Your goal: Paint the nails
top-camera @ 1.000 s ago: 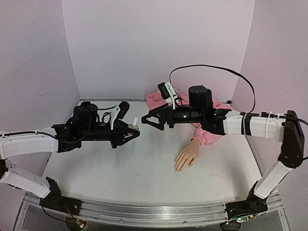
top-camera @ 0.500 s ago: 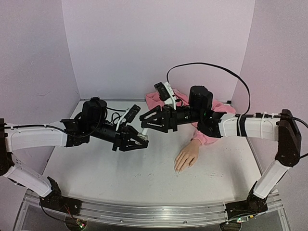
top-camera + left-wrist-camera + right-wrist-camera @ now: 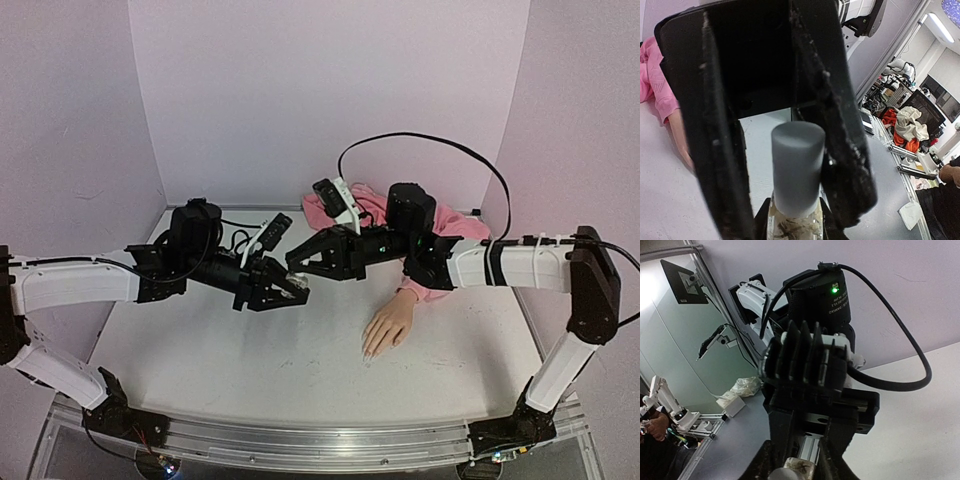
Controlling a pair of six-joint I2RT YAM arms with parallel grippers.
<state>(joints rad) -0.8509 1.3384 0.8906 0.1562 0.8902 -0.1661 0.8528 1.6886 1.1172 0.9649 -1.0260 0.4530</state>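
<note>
The beige mannequin hand (image 3: pixel 390 325) lies palm down on the table, its pink sleeve (image 3: pixel 432 282) behind it and its nails (image 3: pixel 368 352) pointing to the near edge. My left gripper (image 3: pixel 294 291) is shut on a small clear bottle (image 3: pixel 795 227) with a pale cap (image 3: pixel 797 172), held above the table left of the hand. My right gripper (image 3: pixel 297 268) faces it, its fingers (image 3: pixel 832 125) open on either side of that cap. The bottle (image 3: pixel 799 471) shows between the right fingertips in the right wrist view. In the left wrist view the hand (image 3: pixel 682 142) lies at the left edge.
Pink walls (image 3: pixel 320 90) close the table on three sides. The right arm's black cable (image 3: pixel 430 140) loops above the sleeve. Both arms meet over the table's middle, left of the hand.
The right gripper has moved, still open, around the bottle's cap. Both arms moved toward each other, and the left arm carried the bottle right and lower.
</note>
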